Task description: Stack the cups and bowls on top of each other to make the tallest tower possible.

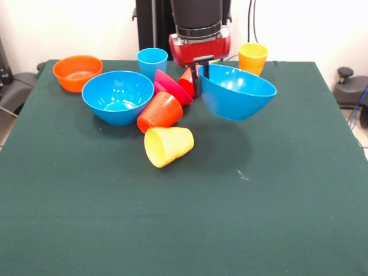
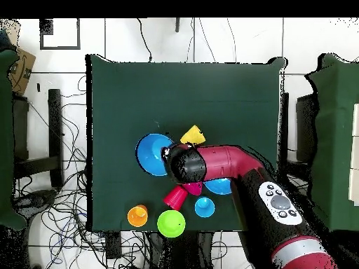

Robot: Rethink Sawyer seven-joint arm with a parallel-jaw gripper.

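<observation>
My gripper (image 1: pixel 199 85) is shut on the left rim of a large blue bowl (image 1: pixel 237 91) and holds it tilted above the table; it also shows in the overhead view (image 2: pixel 151 154). A second blue bowl (image 1: pixel 118 96) stands upright to the left. Between them are a pink-red bowl (image 1: pixel 171 86) on its side and a red cup (image 1: pixel 187 80). An orange cup (image 1: pixel 161 112) and a pale yellow cup (image 1: pixel 168 146) lie on their sides. A light blue cup (image 1: pixel 152 60), a yellow-orange cup (image 1: pixel 252 57) and an orange bowl (image 1: pixel 76 72) stand at the back. No tower stands.
A lime-green bowl (image 2: pixel 171 223) sits near the robot's base, hidden behind the arm in the front view. The arm (image 2: pixel 224 162) covers part of the second blue bowl (image 2: pixel 219 186) from above. The green cloth (image 1: pixel 190 218) spreads toward the camera.
</observation>
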